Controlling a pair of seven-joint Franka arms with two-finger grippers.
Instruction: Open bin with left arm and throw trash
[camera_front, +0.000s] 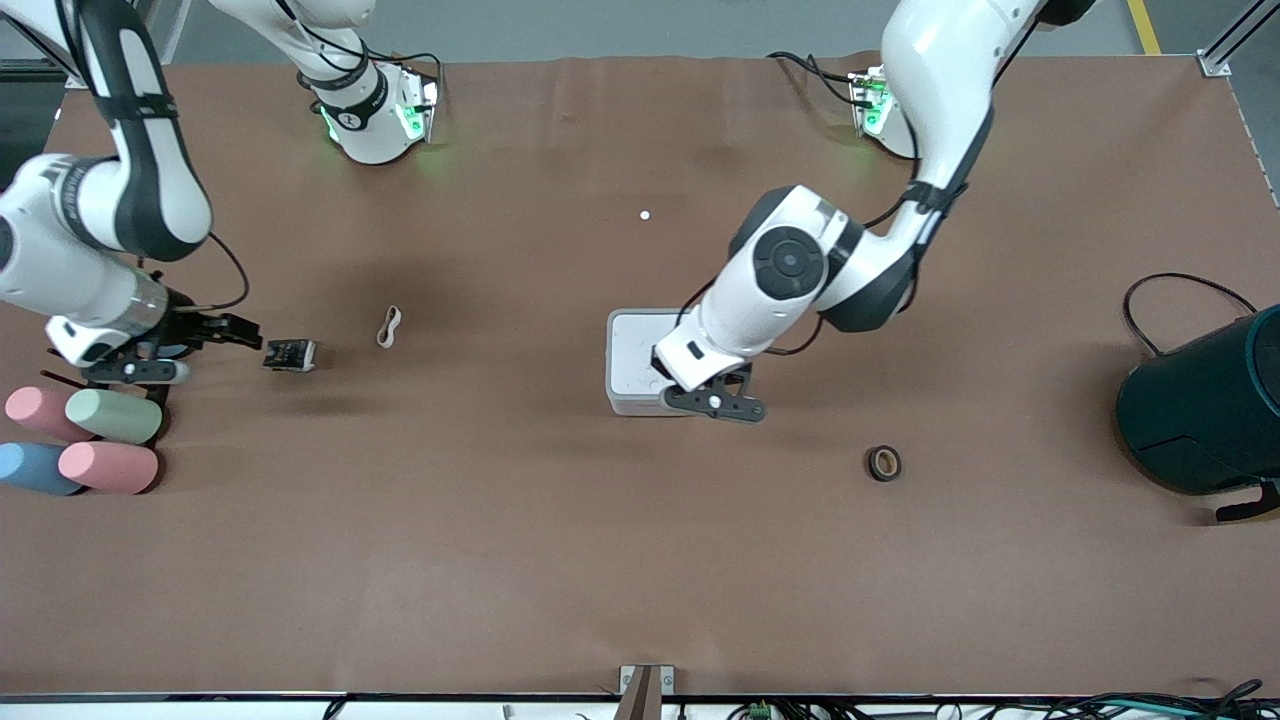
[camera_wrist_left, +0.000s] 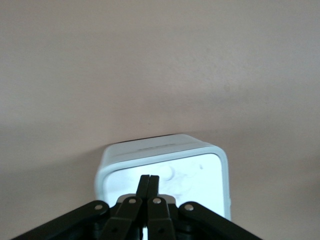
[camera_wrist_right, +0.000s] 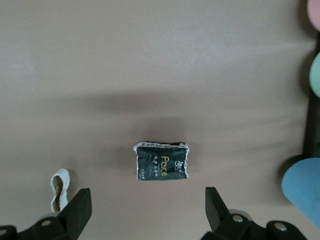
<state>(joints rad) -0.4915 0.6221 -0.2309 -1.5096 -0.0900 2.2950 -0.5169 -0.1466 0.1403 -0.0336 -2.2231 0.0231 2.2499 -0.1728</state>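
Left gripper (camera_front: 722, 403), fingers pressed together, sits over the bin (camera_front: 632, 350) lid's edge (likely light, hinged plastic). Right gripper (camera_wrist_right: 145, 212), spread wide, hovers above the packet (camera_wrist_right: 162, 161).

White bin (camera_front: 632, 345), black printed packet (camera_front: 290, 355)

The left gripper (camera_wrist_left: 148, 181) hung directly over the bin (camera_wrist_left: 215, 175), its two black fingers (camera_wrist_left: 143, 187) pressed together above the closed white lid (camera_wrist_left: 200, 186). Bare brown table (camera_wrist_left: 160, 65) surrounded the bin on every visible side.
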